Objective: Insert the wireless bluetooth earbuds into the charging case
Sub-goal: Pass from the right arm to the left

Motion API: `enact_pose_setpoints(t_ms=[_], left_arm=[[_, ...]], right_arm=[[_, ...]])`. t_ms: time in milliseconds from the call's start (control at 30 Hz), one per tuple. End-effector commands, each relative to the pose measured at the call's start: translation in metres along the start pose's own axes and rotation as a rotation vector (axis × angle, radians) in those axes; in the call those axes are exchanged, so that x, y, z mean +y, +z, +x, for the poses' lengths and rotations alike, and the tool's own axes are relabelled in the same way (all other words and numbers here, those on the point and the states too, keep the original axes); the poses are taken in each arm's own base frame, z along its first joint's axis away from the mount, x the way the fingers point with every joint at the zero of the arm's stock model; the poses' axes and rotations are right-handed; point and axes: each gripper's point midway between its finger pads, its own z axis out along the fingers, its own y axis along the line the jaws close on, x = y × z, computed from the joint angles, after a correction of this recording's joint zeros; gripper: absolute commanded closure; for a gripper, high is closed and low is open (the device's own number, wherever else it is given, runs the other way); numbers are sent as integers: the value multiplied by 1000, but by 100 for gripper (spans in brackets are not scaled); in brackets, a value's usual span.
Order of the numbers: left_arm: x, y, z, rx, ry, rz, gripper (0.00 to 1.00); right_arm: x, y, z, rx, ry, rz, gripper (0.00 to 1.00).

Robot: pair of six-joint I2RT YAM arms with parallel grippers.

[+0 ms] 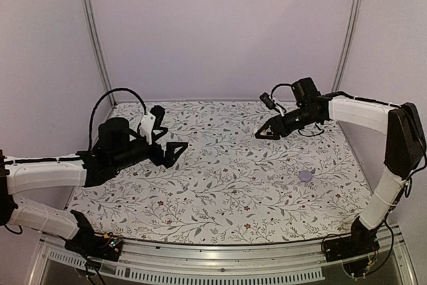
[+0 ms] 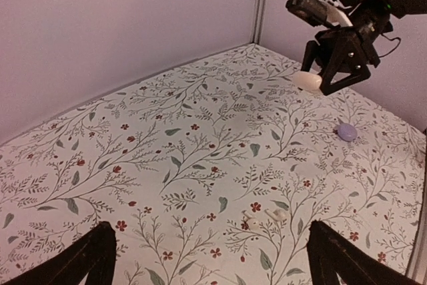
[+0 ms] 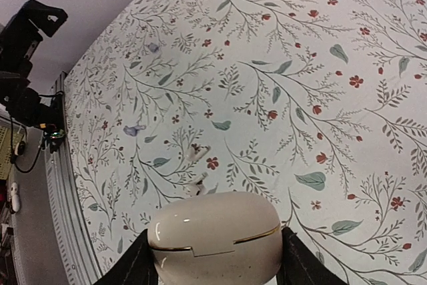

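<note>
Left pincer (image 2: 210,229): jaws fully spread, holding nothing. It hangs well above the floral bench (image 1: 233,191), on the left side.

Right pincer (image 1: 261,135): jaws partly closed on the white case (image 3: 217,238), one finger (image 3: 130,261) on each side. The case is held clear of the bench, toward the far right. Its lid seam shows as a thin line, and the lid is closed.

Earbuds (image 2: 265,218): two tiny pale pieces lying side by side on the bench. In the left wrist view they sit just ahead of the left pincer, nearer its right finger. They are well apart from the white case and touch neither pincer. In the right wrist view they lie on the bench beyond the held case.

Purple case (image 1: 305,176): rests on the bench at the right, below the right pincer in the top view, untouched.
</note>
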Motion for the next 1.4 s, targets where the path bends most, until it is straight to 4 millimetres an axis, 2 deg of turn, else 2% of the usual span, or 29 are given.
enact_pose_setpoints(t_ms=[0,100,200,400,500,833,1167,1367], left_arm=[[-62,-16,-23,-141,238,206,0],[-110,-28,-8,-149,403,326,0],[-147,-40,3,-169,517,423,0],[-200,-59,14,-173,636,588,7],[-214,-66,15,-181,669,629,10],[-229,-60,5,-186,747,632,20],[-244,-46,11,-147,764,666,31],[-255,-48,19,-143,757,732,41]], right_arm=[[78,-11,1,-37,-19,-311,54],[118,-10,11,-9,-46,-436,55],[159,-11,23,24,-77,-579,57],[220,-19,46,88,-127,-766,57],[239,-23,56,110,-155,-825,53],[272,-24,79,180,-183,-921,58],[282,-22,85,207,-190,-948,59],[286,-19,92,231,-191,-961,59]])
